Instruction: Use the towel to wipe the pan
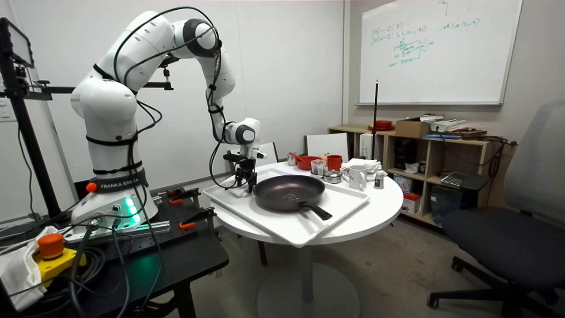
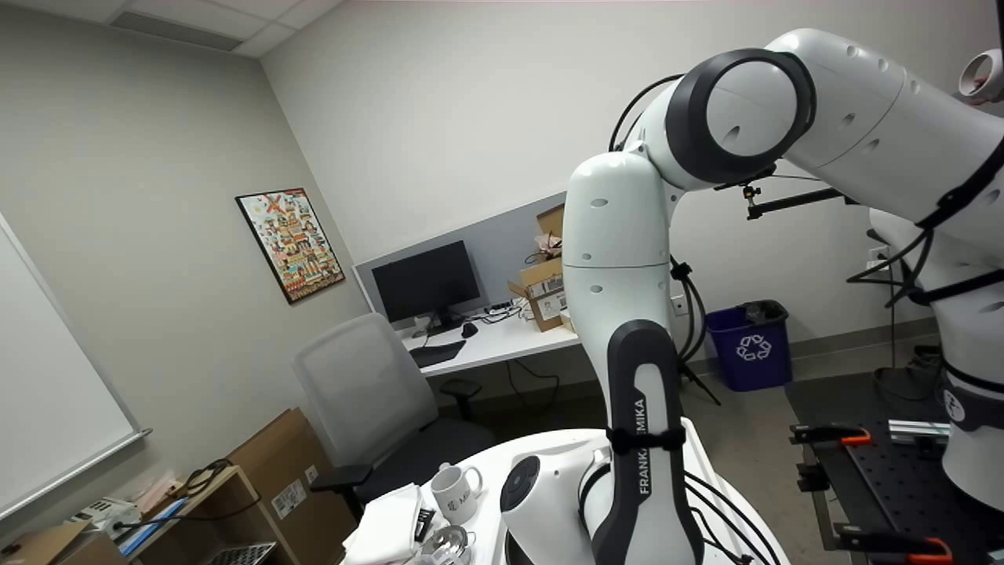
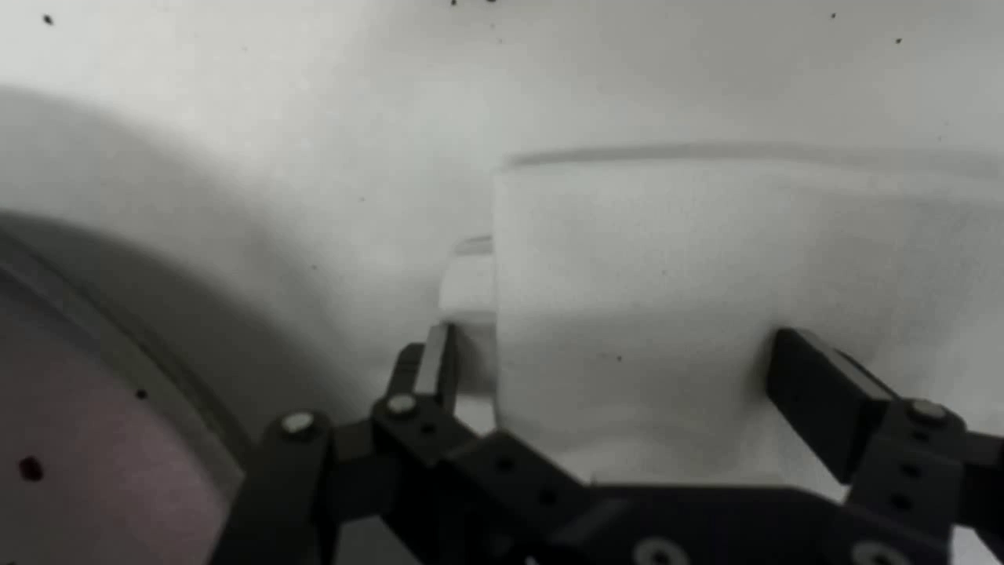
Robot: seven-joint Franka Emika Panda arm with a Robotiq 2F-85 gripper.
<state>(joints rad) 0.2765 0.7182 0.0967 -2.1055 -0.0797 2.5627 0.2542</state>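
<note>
Hand (image 3: pixel 616 349) spread wide over wht towel (image 3: pixel 627 259) — nothing gripped — blk pan (image 1: pixel 289 192) nr, same tray (image 1: pixel 282 226).

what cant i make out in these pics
Pan, wrist view: mostly cut off by the left and bottom edges.
Towel, wrist view: runs off the right edge; lower edge partly hidden by the pincer.
Whiteboard writing, in an exterior view: too small to read fully.
</note>
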